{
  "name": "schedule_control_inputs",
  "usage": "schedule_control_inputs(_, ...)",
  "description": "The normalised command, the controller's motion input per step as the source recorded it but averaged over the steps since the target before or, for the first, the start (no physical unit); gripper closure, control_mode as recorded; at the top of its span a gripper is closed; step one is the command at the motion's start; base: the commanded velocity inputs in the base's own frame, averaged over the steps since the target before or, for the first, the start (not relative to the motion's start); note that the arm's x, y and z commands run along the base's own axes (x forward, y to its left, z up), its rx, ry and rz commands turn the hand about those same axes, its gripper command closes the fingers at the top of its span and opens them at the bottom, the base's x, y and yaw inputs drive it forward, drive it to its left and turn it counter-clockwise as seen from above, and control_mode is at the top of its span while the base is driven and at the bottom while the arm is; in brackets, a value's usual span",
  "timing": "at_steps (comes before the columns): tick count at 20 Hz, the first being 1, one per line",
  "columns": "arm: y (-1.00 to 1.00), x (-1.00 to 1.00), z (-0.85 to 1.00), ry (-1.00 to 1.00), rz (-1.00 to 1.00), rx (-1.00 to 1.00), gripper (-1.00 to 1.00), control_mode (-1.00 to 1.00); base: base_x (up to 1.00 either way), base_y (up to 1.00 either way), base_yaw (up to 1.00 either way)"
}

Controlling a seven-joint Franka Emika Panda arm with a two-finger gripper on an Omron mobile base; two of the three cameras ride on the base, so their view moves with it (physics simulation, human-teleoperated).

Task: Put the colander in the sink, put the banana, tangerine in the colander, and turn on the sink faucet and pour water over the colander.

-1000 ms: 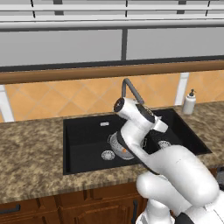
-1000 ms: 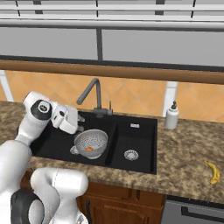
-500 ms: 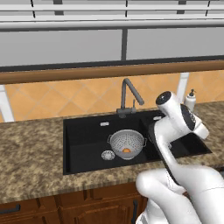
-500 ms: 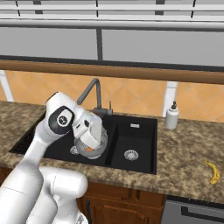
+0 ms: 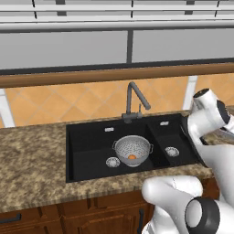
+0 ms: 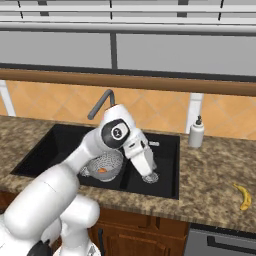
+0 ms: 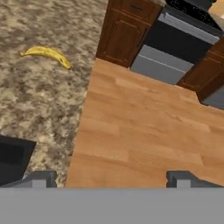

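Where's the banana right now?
The banana lies on the granite counter at the far right of the right base view, right of the sink and soap dispenser.

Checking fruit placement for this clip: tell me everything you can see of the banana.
The banana is a small yellow curved fruit that looks whole and unpeeled, with darker tips. It lies flat on the speckled brown granite counter, to the right of the black sink and beyond the white soap dispenser, near the counter's front edge. In the hand view it shows again, lying alone on the stone. Nothing but the counter touches it; the open gripper is away from it.
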Motion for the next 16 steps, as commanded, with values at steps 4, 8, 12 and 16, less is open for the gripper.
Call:
schedule_control_inputs(4,-1.00,0.00,0.00,0.27,-0.05,0.02,-1.00,-1.00,0.00,0.00,0.00)
schedule_control_inputs(8,-1.00,0.03,0.00,0.08,0.12,0.00,-1.00,-1.00,0.00,0.00,0.00)
schedule_control_inputs(12,-1.00,0.07,-0.03,0.05,0.22,0.04,-1.00,-1.00,0.00,0.00,0.00)
schedule_control_inputs(16,-1.00,0.00,-0.33,0.03,0.30,0.20,-1.00,-1.00,0.00,0.00,0.00)
